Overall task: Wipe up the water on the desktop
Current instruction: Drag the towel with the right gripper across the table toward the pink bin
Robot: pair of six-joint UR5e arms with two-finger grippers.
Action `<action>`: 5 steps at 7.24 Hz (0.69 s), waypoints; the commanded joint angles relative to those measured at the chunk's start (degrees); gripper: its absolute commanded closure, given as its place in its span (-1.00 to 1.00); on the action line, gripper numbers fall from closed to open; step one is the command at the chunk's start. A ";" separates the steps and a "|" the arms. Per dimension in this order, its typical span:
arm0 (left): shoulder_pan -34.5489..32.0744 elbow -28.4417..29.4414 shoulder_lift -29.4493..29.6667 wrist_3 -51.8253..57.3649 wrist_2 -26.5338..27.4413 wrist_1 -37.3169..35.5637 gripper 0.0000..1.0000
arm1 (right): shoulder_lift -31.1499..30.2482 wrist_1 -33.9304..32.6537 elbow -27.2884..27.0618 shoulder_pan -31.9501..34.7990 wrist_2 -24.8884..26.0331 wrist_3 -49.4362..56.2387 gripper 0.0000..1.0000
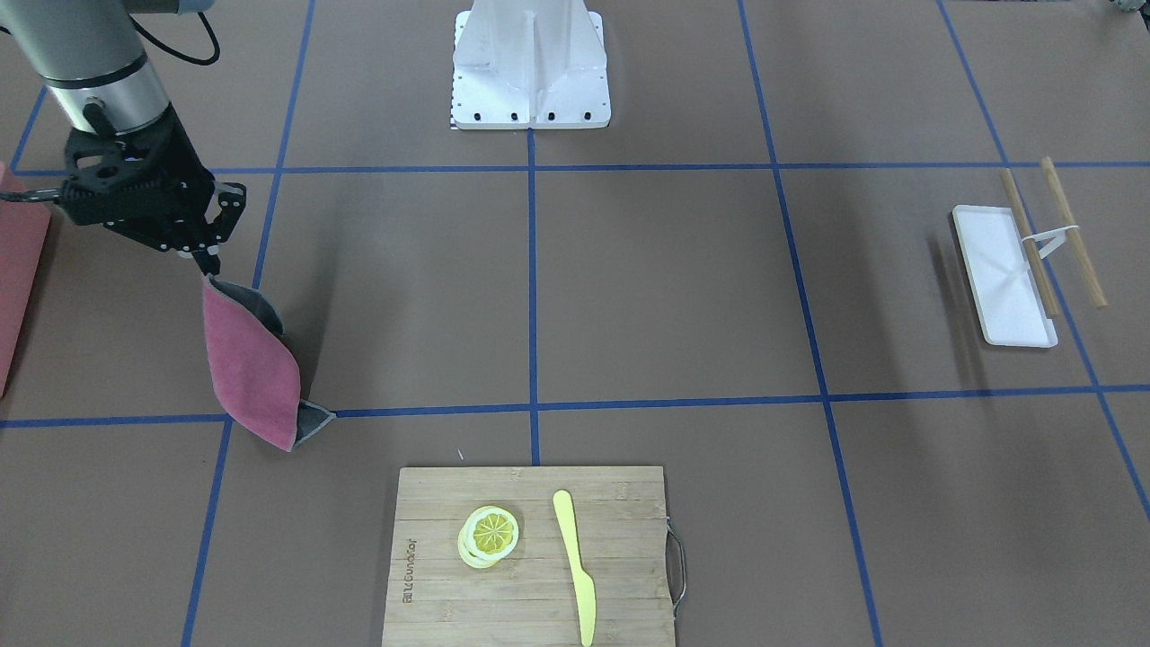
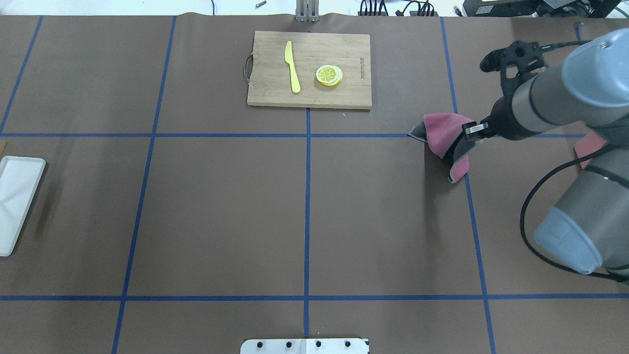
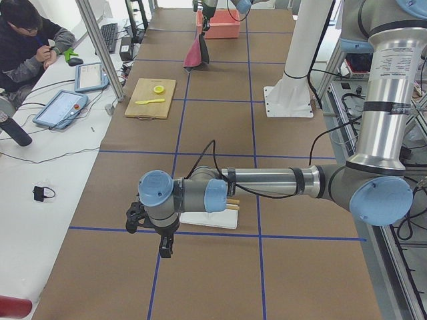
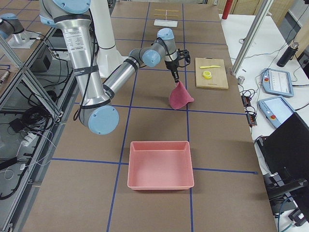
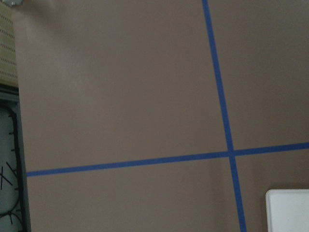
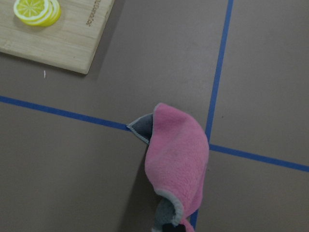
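The desktop (image 2: 221,206) is a flat brown surface crossed by blue tape lines; I see no water on it. My right gripper (image 1: 208,261) is shut on the top corner of a pink cloth with a grey edge (image 1: 252,368). The cloth hangs down and its lower corner touches the desktop at a tape line (image 2: 444,140). The right wrist view shows the cloth (image 6: 178,154) draped below the camera. My left gripper (image 3: 165,250) shows only in the exterior left view, over the desktop beside the white tray; I cannot tell whether it is open or shut.
A bamboo cutting board (image 1: 449,557) holds lemon slices (image 1: 490,535) and a yellow knife (image 1: 575,566). A white tray (image 1: 1002,279) with chopsticks (image 1: 1074,234) lies at the robot's left. A pink bin (image 4: 159,164) stands at its right. The robot's base (image 1: 530,99) is mid-table.
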State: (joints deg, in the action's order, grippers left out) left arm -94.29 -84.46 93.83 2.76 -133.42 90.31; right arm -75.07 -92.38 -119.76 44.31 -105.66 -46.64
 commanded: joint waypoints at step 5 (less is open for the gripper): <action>0.07 0.00 -0.23 -0.12 -0.52 0.21 -0.98 | 8.52 16.88 24.48 -6.60 8.11 -8.02 1.00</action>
State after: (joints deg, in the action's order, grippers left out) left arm -94.24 -84.53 93.53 2.64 -133.94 90.52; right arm -67.44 -79.71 -98.03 37.70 -97.24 -53.65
